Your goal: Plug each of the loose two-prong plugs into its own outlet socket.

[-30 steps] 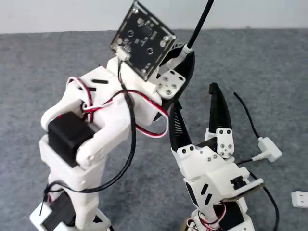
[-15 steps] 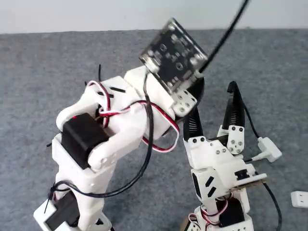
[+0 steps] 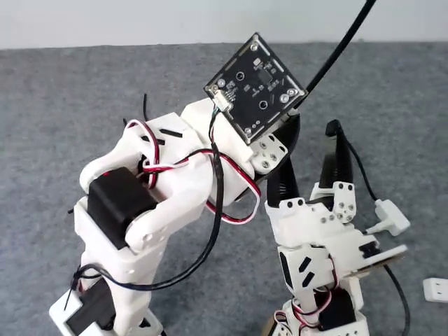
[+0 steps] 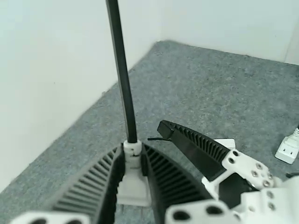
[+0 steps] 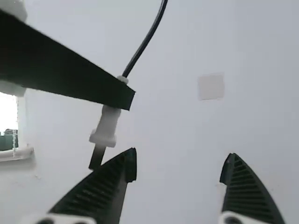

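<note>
My left gripper (image 4: pixel 132 156) is shut on a white two-prong plug (image 4: pixel 132 179), held in the air with its black cable (image 4: pixel 120 70) running straight up. In the high view that cable (image 3: pixel 341 43) leaves from under the left arm's camera board (image 3: pixel 255 85). My right gripper (image 3: pixel 308 168) stands open just beside it, fingers pointing upward with nothing between them. In the right wrist view the open right gripper (image 5: pixel 180 172) faces the held plug (image 5: pixel 107 126). A second loose white plug (image 3: pixel 389 216) lies on the grey carpet to the right.
A small white block (image 3: pixel 435 289) sits on the carpet at the right edge. Another white piece (image 4: pixel 227 143) lies on the carpet behind the right gripper's finger (image 4: pixel 198 148). A pale wall borders the carpet at the back. Both arm bases crowd the front.
The left arm has swung to the right with the plug, carrying its camera board and cable along. The right gripper shifted right as well and stayed open.
</note>
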{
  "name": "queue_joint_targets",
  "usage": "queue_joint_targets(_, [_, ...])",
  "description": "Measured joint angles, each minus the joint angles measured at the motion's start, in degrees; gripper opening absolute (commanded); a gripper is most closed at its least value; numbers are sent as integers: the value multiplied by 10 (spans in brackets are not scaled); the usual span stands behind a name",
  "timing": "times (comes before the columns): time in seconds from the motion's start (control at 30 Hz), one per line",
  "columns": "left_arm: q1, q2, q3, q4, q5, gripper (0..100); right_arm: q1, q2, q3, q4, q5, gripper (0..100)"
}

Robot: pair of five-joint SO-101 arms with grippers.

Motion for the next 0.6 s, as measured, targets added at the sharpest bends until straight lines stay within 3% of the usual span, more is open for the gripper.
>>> queue_joint_targets(0.37, [49,1,0,-2,0,12,5,-6,4,0,-99,292])
queue_joint_targets(0.6, [57,1,0,-56,0,12,25,-6,18,-3,-149,293])
